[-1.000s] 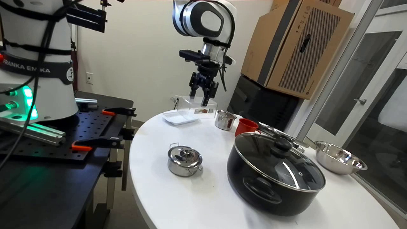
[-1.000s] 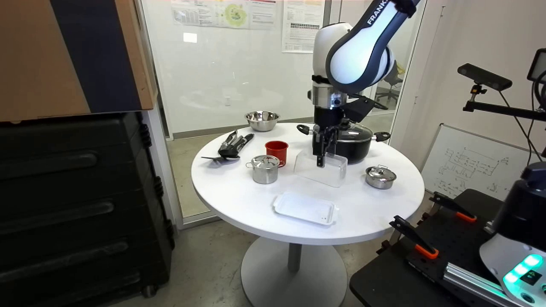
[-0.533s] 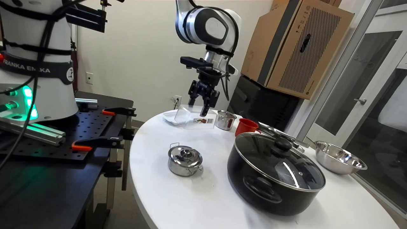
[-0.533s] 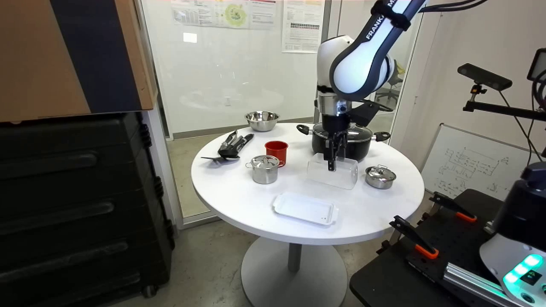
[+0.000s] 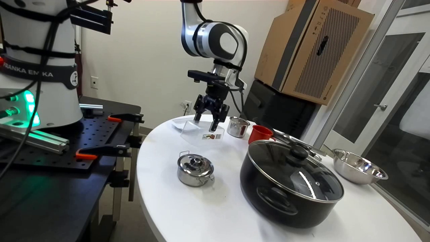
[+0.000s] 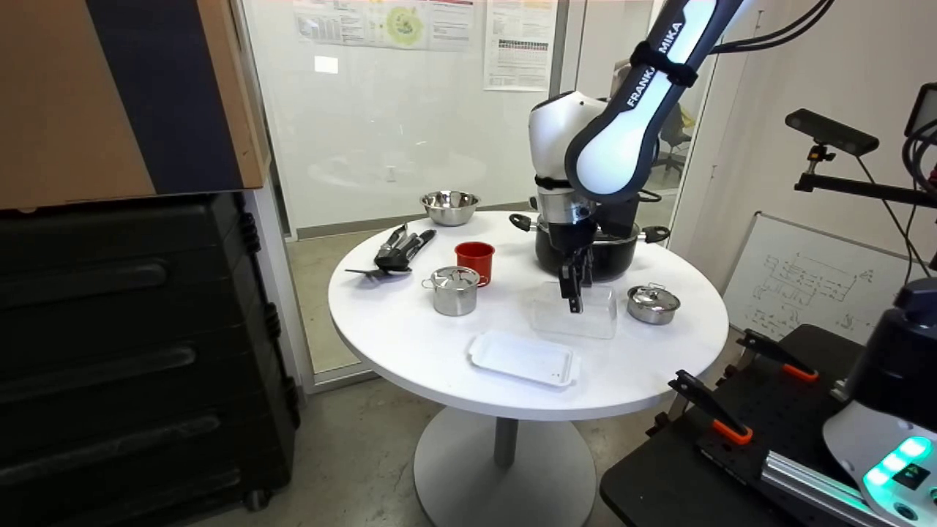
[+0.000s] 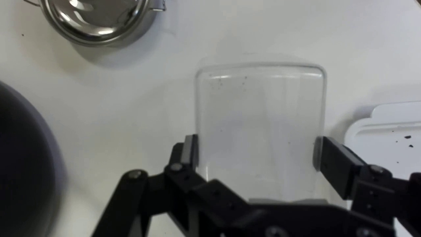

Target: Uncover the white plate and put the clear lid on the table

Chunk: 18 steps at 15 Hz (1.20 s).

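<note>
In an exterior view, end effector [image 5: 204,125] grasping clear lid [image 5: 197,133], on or just above tabletop [image 5: 205,211]; contact unclear. In an exterior view, white plate [image 6: 523,359] uncovered on near side, lid beyond it. Wrist view: fingers [image 7: 340,168] against lid's left and right walls, plate right.

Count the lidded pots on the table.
3, in an exterior view: the black pot, partly hidden by the arm; the low steel pot, right of the clear lid; the taller steel pot, left of it beside the red mug. None seems hidden.
</note>
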Each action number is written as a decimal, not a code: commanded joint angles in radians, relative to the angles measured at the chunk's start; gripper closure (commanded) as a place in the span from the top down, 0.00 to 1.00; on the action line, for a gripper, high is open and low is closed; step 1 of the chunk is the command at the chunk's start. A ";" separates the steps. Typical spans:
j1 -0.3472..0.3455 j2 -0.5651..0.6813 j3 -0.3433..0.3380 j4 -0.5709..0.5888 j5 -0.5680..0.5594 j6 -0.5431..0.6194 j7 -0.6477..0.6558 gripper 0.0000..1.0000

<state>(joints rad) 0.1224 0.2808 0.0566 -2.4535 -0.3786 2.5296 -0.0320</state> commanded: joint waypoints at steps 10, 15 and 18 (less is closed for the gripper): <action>0.095 0.088 -0.020 0.085 -0.070 0.003 0.143 0.64; 0.108 0.105 -0.018 0.099 -0.062 0.002 0.143 1.00; 0.111 0.114 -0.021 0.105 -0.060 0.001 0.144 1.00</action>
<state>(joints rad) 0.2164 0.3743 0.0508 -2.3700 -0.4216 2.5313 0.0833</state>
